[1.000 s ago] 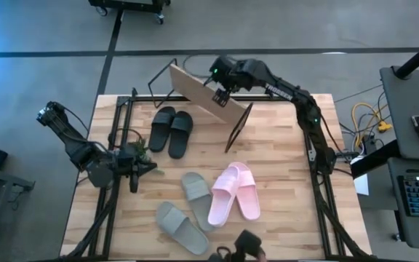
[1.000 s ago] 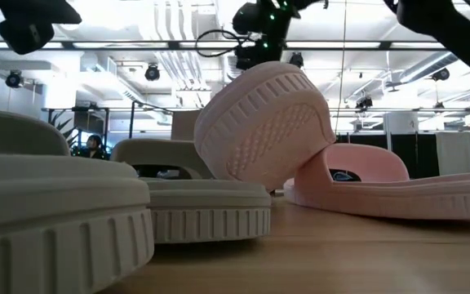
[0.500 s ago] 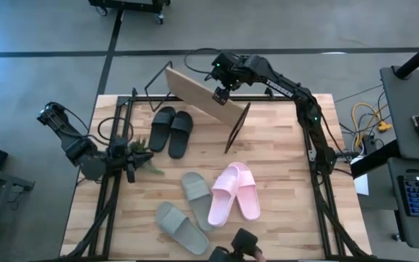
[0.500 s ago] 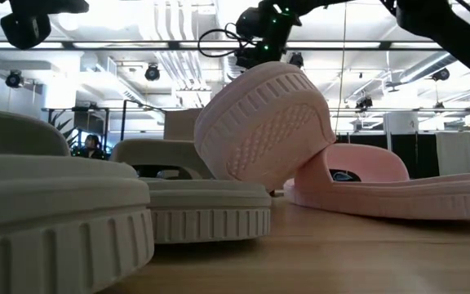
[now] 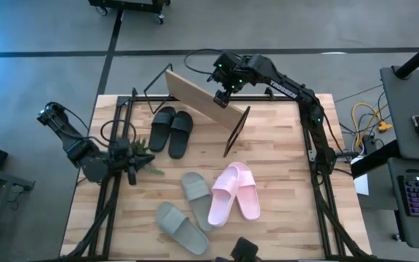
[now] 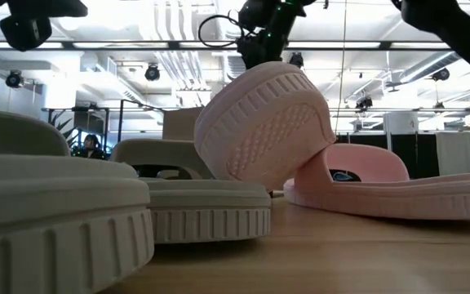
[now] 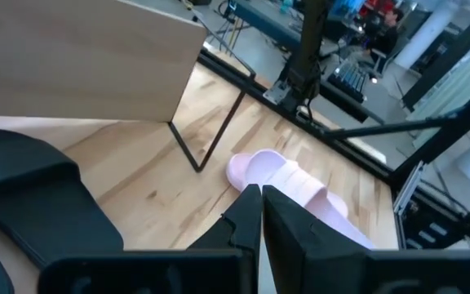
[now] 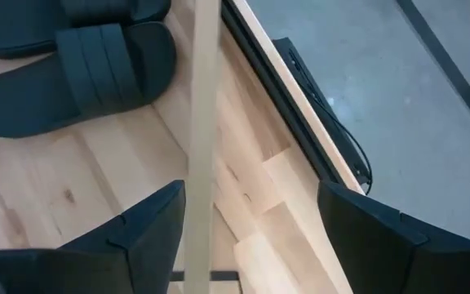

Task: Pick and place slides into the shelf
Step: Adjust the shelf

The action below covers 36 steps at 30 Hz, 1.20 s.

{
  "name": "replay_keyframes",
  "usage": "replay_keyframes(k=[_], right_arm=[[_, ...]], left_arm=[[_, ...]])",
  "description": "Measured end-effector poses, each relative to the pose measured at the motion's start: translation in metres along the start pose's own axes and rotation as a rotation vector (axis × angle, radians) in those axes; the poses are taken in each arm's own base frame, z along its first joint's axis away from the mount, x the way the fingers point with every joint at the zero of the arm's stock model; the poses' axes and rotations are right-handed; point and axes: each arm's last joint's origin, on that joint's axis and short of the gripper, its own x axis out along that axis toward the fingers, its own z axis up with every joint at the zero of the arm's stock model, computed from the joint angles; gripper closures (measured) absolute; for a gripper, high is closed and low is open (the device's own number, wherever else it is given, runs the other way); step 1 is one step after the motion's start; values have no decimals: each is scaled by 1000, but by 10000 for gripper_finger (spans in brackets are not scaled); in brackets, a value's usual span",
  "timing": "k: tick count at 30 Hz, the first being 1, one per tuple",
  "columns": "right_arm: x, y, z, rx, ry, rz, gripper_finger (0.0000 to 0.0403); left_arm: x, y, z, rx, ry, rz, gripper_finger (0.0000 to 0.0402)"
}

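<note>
High view first: the shelf (image 5: pixel 198 100) sits tipped near the far edge of the table (image 5: pixel 282 175), its plank top slanting from the far-left toward the middle, one black leg frame planted on the wood on its right end, the other frame jutting past the far edge. The right gripper (image 5: pixel 222 93) is on the plank's far-right edge. From the right wrist view the pale board runs edge-on between the two dark fingers (image 8: pixel 129 237), which are spread wide on either side of it and do not look clamped, so it brackets the plank rather than pinches it.

Just in front of the shelf, toward the left, lies the black pair (image 5: pixel 171 131), side by side, long axes running far-to-near. Toward the near edge sit the pink pair (image 5: pixel 233 192), one lapped over the other, and the two grey-green slides (image 5: pixel 188 215) to their left.

Left gripper (image 5: pixel 132 166) waits by the left edge, fingers pressed together and holding nothing, beside a small green sprig (image 5: pixel 142 154). It is the nearer arm to the black pair. My read: the shelf needs standing level before any slide goes in.
</note>
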Motion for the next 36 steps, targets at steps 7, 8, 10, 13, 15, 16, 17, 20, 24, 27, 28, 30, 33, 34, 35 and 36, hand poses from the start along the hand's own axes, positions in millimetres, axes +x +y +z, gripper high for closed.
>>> replay_keyframes(k=[7,8,10,13,15,16,17,20,24,27,28,30,33,34,35,36], right_arm=[[18,8,1,-17,35,27,130],[21,9,1,-22,41,28,129],[27,9,2,-31,43,24,127],[33,9,4,-37,29,20,127],[38,9,5,-47,26,19,129],[41,9,5,-53,31,19,130],[43,9,5,-58,37,20,132],[55,10,5,-70,59,21,138],[75,11,3,-119,100,21,156],[81,13,4,-168,100,-14,184],[81,13,5,-187,94,-25,196],[81,16,6,-227,80,-50,225],[81,20,9,-278,57,-70,277],[80,20,9,-290,53,-74,295],[80,21,9,-292,52,-71,312],[80,21,9,-286,48,-64,327]], left_arm=[[2,-2,-3,16,16,2,402],[2,-2,-3,16,16,2,402],[2,-2,-3,14,16,0,402],[2,-2,-2,9,14,-3,402],[2,-2,-2,8,15,-4,402],[2,-2,-2,8,15,-5,402],[1,-2,-2,7,15,-5,402],[1,-2,-2,7,15,-5,402],[1,-1,-1,4,14,-7,402],[0,-1,0,0,13,-10,402],[0,0,0,-2,12,-11,402],[-1,0,1,-7,10,-14,402],[-2,2,2,-13,7,-18,402],[-3,2,3,-14,6,-18,402],[-3,3,3,-12,6,-19,402],[-3,3,3,-7,6,-19,402]])
